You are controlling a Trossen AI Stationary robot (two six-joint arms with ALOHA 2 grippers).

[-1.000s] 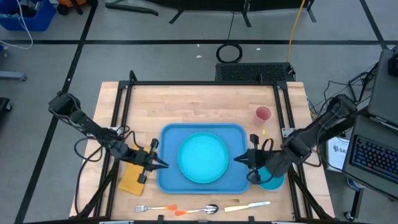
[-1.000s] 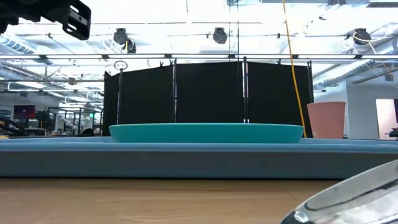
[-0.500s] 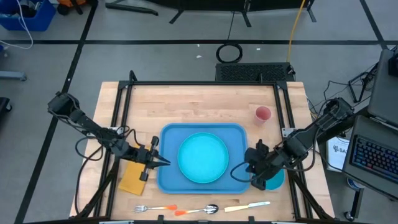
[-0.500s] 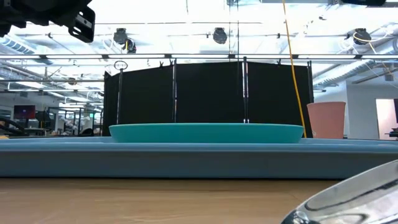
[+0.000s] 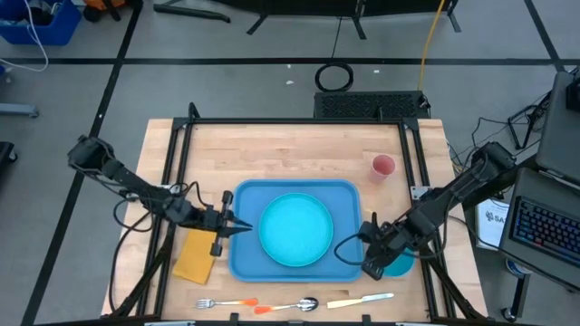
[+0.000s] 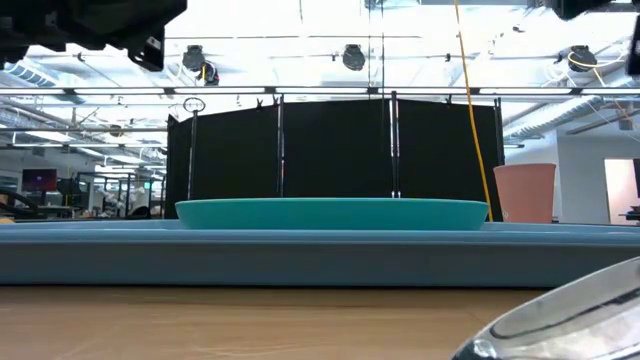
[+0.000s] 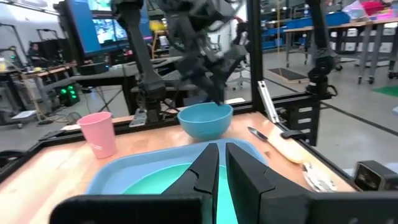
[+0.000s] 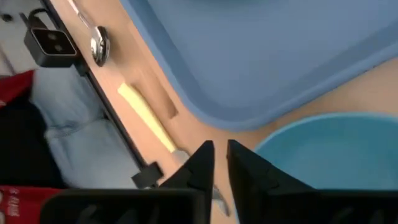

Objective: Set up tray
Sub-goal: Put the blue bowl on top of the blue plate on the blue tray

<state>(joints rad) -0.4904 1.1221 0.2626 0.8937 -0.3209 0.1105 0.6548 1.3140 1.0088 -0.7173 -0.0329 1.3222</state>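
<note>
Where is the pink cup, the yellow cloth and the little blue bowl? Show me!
pink cup (image 5: 383,167): high view, on its open top.
yellow cloth (image 5: 194,258): high view, on the middle of the fabric.
little blue bowl (image 7: 204,121): left wrist view, on its outer side wall.

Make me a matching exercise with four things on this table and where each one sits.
Things:
1. teal plate
2. pink cup
3. yellow cloth
4. blue bowl

Places:
A. left of the tray
B. on the tray
C. beyond the tray's far right corner
D. by the tray's near right corner

Pairs: 1-B, 2-C, 3-A, 4-D
</note>
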